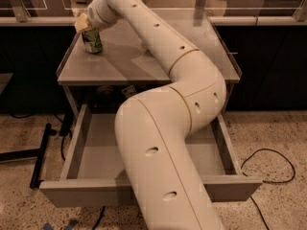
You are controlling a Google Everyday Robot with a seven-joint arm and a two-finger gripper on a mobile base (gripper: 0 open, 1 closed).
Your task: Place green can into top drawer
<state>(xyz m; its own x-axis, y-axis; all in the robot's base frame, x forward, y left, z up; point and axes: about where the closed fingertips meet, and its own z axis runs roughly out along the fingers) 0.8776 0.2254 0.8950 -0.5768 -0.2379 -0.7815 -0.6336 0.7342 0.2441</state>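
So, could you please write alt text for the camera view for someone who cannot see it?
The gripper sits at the top of the green can, which stands on the table. Below, the top drawer is pulled open.

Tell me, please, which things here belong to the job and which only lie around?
For the job: green can, rear left on the cabinet top; gripper, just above the can; top drawer, pulled open.
Lying about: black cable on the floor, right; black bar on the floor, left.
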